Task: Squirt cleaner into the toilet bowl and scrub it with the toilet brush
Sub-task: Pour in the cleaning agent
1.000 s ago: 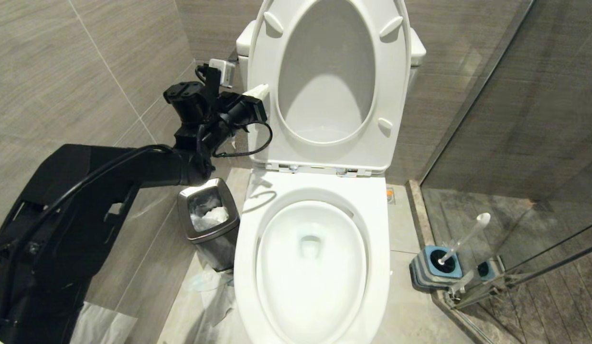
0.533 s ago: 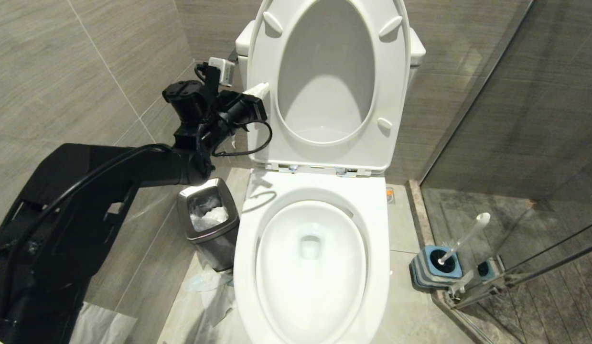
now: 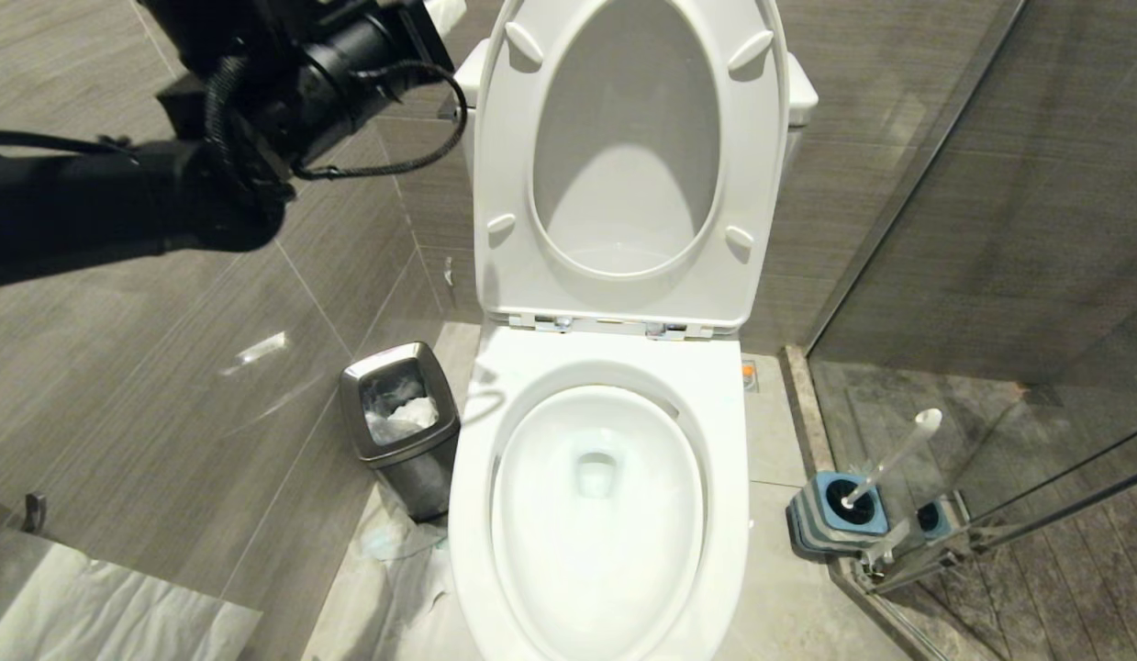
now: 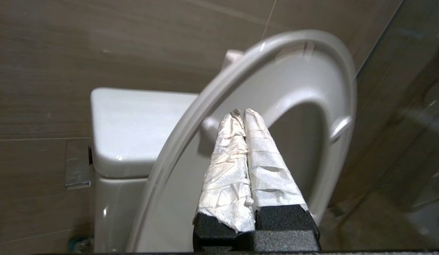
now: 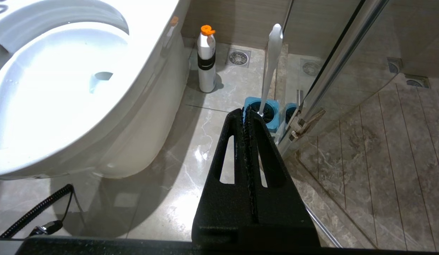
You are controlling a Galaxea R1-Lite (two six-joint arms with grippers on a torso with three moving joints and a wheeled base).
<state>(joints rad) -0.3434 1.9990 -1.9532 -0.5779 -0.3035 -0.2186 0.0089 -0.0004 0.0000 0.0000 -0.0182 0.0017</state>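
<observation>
Seat raised; cleaner not yet fetched.
The left gripper (image 4: 240, 112), clenched and empty, is held beside the upright seat (image 3: 495, 138). The right gripper (image 5: 245, 113) is clenched near the toilet brush (image 5: 270, 63); the toilet bowl (image 3: 733, 514) awaits cleaner.

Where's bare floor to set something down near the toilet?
Free: tile between the toilet bowl, the white bottle and the brush holder. Crowded: the other side, with the steel waste bin and paper tight against the bowl.
</observation>
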